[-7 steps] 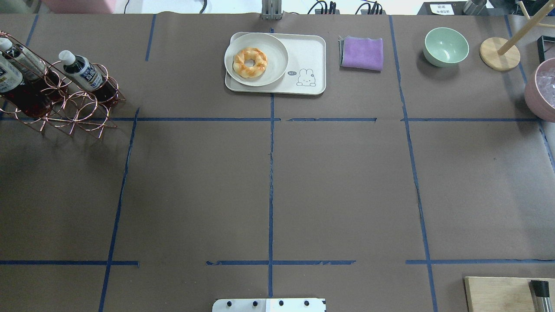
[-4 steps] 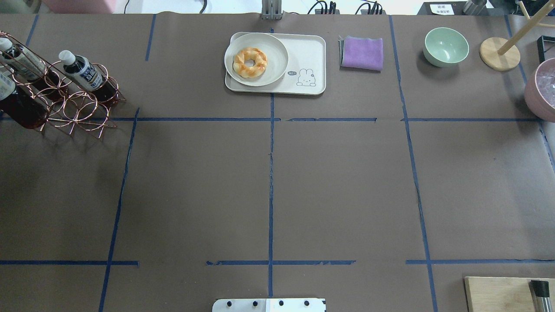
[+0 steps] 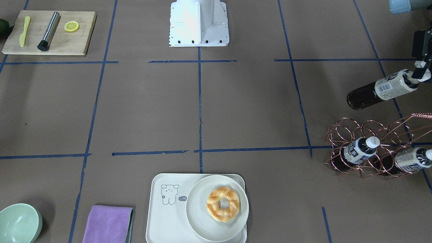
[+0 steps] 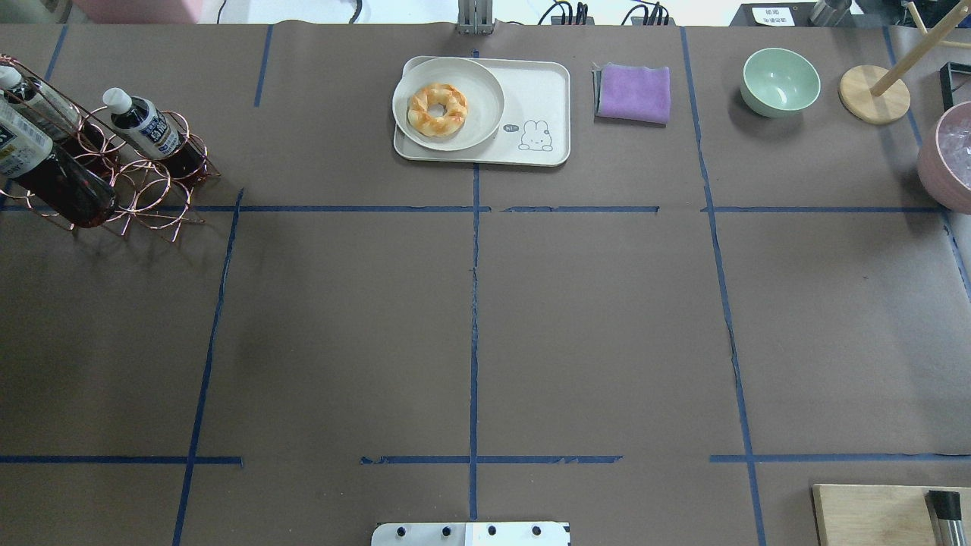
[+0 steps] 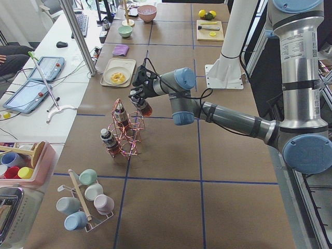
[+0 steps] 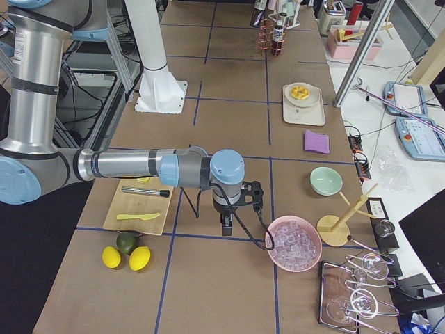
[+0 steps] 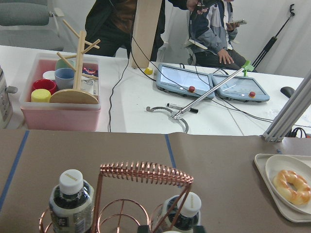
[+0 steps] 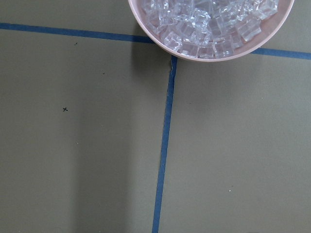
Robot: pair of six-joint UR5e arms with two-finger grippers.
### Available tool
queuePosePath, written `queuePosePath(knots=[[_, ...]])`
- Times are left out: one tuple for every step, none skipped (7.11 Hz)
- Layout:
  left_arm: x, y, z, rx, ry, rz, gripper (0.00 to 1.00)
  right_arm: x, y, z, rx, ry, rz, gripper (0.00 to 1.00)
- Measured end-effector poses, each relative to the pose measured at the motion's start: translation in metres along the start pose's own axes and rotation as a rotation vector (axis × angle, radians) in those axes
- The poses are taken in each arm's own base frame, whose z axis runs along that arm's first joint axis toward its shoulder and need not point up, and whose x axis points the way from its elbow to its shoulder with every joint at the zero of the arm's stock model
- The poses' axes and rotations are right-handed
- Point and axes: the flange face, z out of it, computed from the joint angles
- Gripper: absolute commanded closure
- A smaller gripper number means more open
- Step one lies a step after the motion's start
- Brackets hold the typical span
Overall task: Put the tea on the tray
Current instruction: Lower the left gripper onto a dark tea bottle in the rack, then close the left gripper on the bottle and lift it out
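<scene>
My left gripper (image 3: pixel 420 73) is shut on the white cap end of a tea bottle (image 3: pixel 381 89) and holds it tilted above the table, just off the copper wire rack (image 3: pixel 371 148). The held bottle also shows at the overhead view's left edge (image 4: pixel 45 171); the gripper is out of frame there. Two more tea bottles (image 3: pixel 359 150) stand in the rack. The cream tray (image 4: pixel 542 91) with the bear drawing sits at the table's far middle, with a round plate and a doughnut (image 4: pixel 437 110) on it. My right gripper (image 6: pixel 227 226) hangs beside a pink ice bowl; it is open.
A purple cloth (image 4: pixel 633 92), a green bowl (image 4: pixel 780 80), a wooden stand (image 4: pixel 874 92) and the pink ice bowl (image 4: pixel 948 155) line the far right. A cutting board (image 3: pixel 49 32) with a knife, a muddler and a lemon slice sits near the robot's right.
The held tea bottle has come out of the rack and moved right, farther into the overhead view. The other bottles, the rack and the tray have not moved.
</scene>
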Motion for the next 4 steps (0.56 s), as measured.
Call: queuePosePath(knots=[[0.015,0.002,0.012,-0.014,0.010,-0.024,1.00,0.000,0.000,0.000,0.000,0.000,0.000,0.00],[0.033,0.006,0.030,-0.015,0.007,-0.040,1.00,0.000,0.000,0.000,0.001,0.000,-0.001,0.00],[0.054,0.016,0.050,-0.008,-0.005,-0.045,1.00,0.000,0.000,-0.001,0.002,0.000,-0.002,0.00],[0.081,0.023,0.070,0.003,-0.025,-0.052,1.00,-0.001,0.000,-0.001,0.002,0.000,-0.002,0.00]])
